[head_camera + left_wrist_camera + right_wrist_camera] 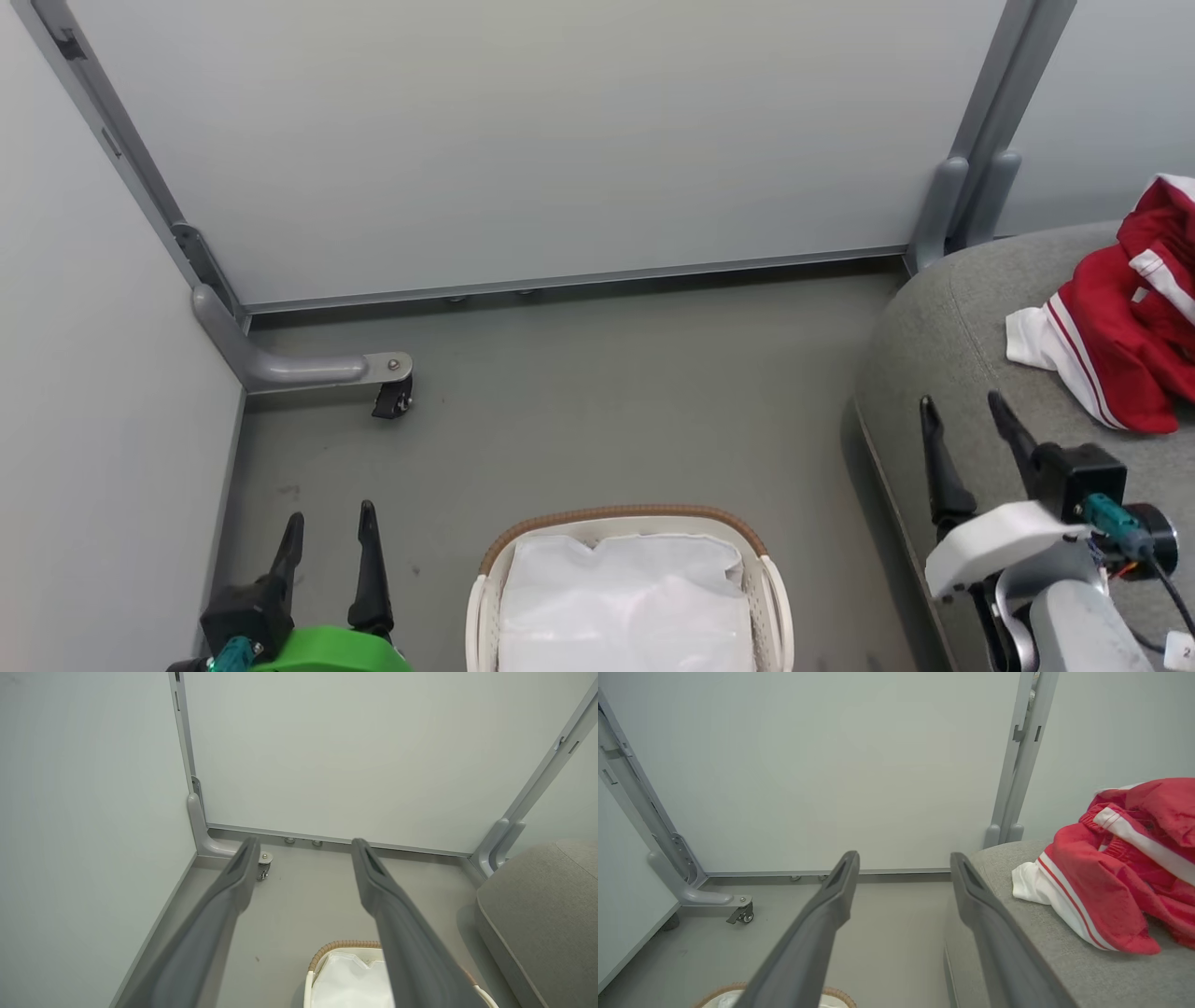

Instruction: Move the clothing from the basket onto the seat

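Note:
The clothing (1125, 327), red with white stripes and trim, lies in a heap on the grey seat (952, 317) at the right; the right wrist view has the clothing (1111, 877) on the seat (1064, 947) too. The white basket (771, 597) with its brown woven rim stands on the floor at bottom centre, and only its white liner (625, 597) shows inside. My left gripper (329, 527) hangs open and empty left of the basket (322, 959). Over the seat's front edge, my right gripper (962, 418) is open and empty, left of the clothing.
Pale partition panels (523, 140) enclose the grey floor (597, 420) at the back and left. A panel's grey foot with a caster (392, 397) juts onto the floor at left, and a grey post (980, 149) rises behind the seat.

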Robot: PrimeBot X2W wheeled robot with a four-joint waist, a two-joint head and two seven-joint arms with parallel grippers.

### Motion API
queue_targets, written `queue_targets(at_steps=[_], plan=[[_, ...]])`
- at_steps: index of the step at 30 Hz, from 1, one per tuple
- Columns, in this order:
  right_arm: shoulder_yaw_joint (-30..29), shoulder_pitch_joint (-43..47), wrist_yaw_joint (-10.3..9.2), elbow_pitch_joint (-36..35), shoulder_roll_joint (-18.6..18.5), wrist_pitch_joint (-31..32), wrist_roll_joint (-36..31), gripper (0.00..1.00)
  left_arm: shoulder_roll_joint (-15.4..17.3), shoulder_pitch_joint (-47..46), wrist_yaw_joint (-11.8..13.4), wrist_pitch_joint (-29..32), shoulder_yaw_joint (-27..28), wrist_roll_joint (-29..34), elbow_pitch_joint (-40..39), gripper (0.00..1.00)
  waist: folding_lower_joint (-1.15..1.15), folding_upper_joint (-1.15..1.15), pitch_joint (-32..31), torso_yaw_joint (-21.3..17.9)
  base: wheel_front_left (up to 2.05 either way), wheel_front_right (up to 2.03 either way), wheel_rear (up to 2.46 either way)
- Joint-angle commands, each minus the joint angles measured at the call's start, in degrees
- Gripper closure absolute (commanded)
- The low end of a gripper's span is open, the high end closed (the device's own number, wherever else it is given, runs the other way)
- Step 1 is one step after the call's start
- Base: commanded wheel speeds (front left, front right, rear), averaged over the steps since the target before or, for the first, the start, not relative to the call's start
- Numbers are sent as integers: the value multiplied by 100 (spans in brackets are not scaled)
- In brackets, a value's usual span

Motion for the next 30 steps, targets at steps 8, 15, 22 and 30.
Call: queue_targets(at_steps=[8,15,22,30], plan=[[199,675,-8,-163,-14,-28,305,0,4,70,33,5,-267,-118,66,0,1,0,-121,117,0,0,0],[329,844,-8,-168,-14,-28,392,0,4,5,39,5,-312,-106,148,0,1,0,-136,124,0,0,0],[366,838,-8,-133,-13,-28,425,0,4,-43,-7,5,-335,-113,223,0,1,0,-148,113,0,0,0],[416,811,0,-17,49,15,410,100,-5,85,-56,4,-381,-204,437,100,1,0,-169,106,0,0,0]])
